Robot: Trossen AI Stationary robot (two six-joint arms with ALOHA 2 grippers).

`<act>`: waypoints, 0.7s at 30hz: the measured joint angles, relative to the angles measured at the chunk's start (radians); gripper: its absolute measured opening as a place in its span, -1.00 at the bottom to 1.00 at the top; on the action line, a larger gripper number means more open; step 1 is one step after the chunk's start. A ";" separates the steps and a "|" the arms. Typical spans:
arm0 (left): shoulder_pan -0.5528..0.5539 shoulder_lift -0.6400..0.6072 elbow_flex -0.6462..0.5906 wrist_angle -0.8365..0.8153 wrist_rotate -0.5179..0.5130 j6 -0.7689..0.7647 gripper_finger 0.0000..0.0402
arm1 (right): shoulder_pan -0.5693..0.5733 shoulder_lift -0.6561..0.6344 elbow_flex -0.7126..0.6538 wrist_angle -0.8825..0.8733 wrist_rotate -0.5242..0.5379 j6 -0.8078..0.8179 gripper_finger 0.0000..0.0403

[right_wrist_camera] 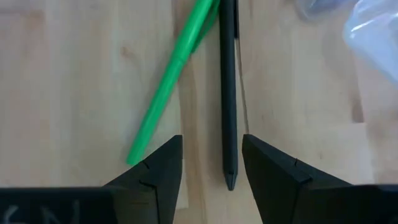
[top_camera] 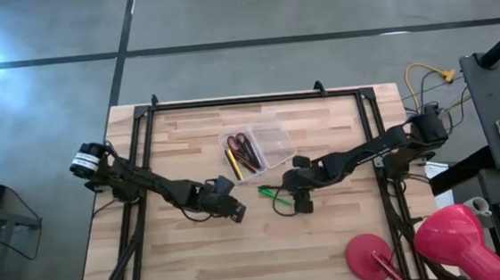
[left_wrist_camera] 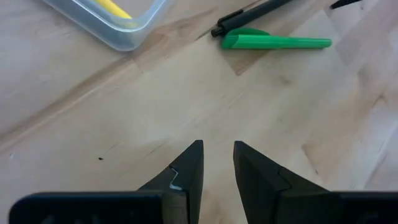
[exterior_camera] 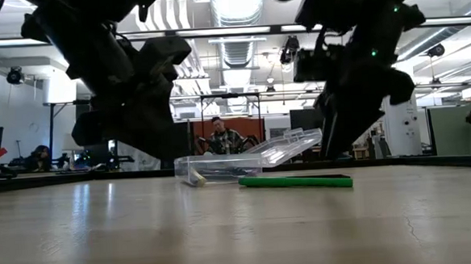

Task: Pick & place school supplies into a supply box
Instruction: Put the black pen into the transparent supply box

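Note:
The clear supply box (top_camera: 264, 143) sits at the table's middle toward the far edge, its lid (exterior_camera: 289, 146) tilted open. Inside lie the red-handled scissors (top_camera: 239, 143), a yellow pen (top_camera: 232, 165) and other pens. A green pen (right_wrist_camera: 171, 81) and a black pen (right_wrist_camera: 227, 93) lie on the wood in front of the box. My right gripper (right_wrist_camera: 212, 163) is open above them. Its fingers stand on either side of the black pen's tip (right_wrist_camera: 229, 177). My left gripper (left_wrist_camera: 217, 152) hovers over bare wood to the left of the pens, its fingers a narrow gap apart.
A red round-based object (top_camera: 373, 257) and a pink object (top_camera: 458, 231) stand at the table's near right corner. Black frame rails (top_camera: 229, 102) run along the far edge and both sides. People (exterior_camera: 224, 138) sit in the room beyond the table.

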 joint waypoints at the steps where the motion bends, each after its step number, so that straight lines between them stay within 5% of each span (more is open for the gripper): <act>1: 0.000 0.000 0.000 0.001 0.000 0.000 -0.64 | 0.000 0.012 0.003 0.001 0.000 -0.001 -0.21; 11: 0.002 0.000 0.000 0.005 -0.002 -0.001 -0.64 | -0.002 0.147 0.026 0.058 0.002 0.000 -0.28; 21: 0.002 -0.001 0.000 0.008 -0.003 -0.001 -0.64 | -0.020 0.136 0.023 0.070 0.000 0.122 -0.49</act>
